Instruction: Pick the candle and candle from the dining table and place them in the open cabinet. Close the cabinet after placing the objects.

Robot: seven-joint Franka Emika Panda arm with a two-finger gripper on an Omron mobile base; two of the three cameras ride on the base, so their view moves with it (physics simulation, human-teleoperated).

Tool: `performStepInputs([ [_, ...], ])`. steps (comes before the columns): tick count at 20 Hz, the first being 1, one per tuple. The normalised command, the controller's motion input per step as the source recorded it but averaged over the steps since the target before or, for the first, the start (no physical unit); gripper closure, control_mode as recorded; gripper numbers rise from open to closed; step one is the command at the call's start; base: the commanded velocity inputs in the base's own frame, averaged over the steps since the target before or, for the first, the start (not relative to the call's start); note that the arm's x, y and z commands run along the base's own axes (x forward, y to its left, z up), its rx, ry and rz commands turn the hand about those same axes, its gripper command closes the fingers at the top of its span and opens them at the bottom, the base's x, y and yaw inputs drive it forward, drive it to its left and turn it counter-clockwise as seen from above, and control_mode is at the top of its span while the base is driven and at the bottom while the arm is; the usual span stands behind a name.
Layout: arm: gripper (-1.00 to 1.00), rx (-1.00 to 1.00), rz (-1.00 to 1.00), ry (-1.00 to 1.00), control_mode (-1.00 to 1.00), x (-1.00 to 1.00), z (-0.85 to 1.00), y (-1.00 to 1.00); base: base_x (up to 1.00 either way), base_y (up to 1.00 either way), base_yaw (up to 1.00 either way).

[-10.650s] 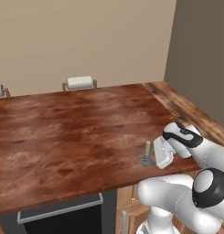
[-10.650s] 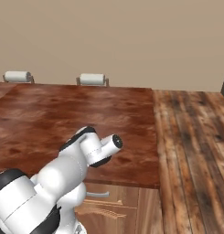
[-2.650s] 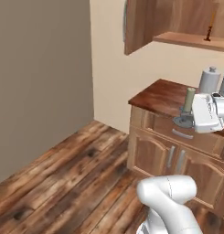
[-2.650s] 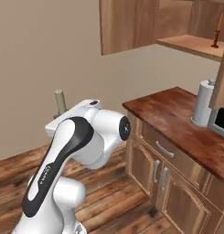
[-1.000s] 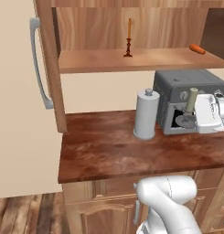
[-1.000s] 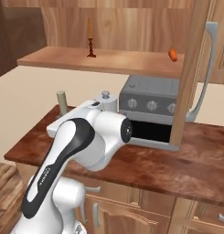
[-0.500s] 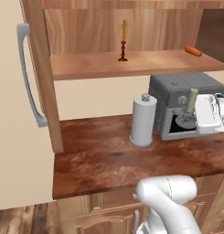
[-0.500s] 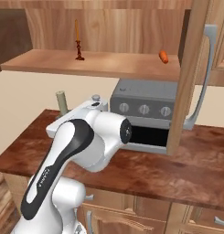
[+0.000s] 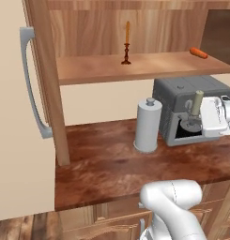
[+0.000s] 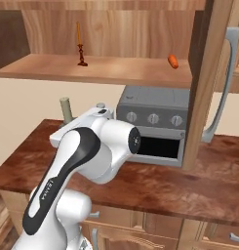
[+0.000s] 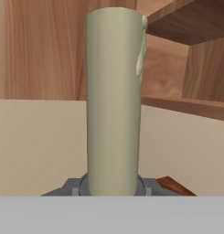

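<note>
The hand [image 9: 195, 123] grips the beige candle [image 9: 196, 104] by its base, upright at the frame's right, so it can go up beside the orange candle [image 9: 127, 42] on the cabinet shelf [image 9: 97, 70].

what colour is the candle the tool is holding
Pale beige candle on a grey round base, clearest in the hand view.

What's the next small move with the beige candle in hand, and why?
Probably lift: the beige candle, held upright in the gripper, hangs in front of the toaster oven, below the cabinet shelf where the orange taper already stands. It has to clear the shelf's front edge before moving in.
</note>
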Motion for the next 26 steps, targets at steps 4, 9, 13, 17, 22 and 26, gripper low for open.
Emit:
performStepInputs([
  [4, 1.00, 0.00, 0.00, 0.00, 1.00, 0.00, 0.00, 0.00, 0.71, 0.06, 0.00],
  [9, 1.00, 0.00, 0.00, 0.00, 1.00, 0.00, 0.00, 0.00, 0.55, 0.11, 0.00],
  [13, 1.00, 0.00, 0.00, 0.00, 1.00, 0.00, 0.00, 0.00, 0.10, 0.00, 0.04],
  [17, 1.00, 0.00, 0.00, 0.00, 1.00, 0.00, 0.00, 0.00, 0.00, 0.00, 0.06],
  [22, 1.00, -0.01, -0.05, 0.05, -1.00, 0.11, 0.02, 0.13, 0.00, 0.00, 0.00],
  [26, 1.00, -0.07, -0.21, 0.03, -1.00, 0.10, 0.34, 0.29, 0.00, 0.00, 0.00],
])
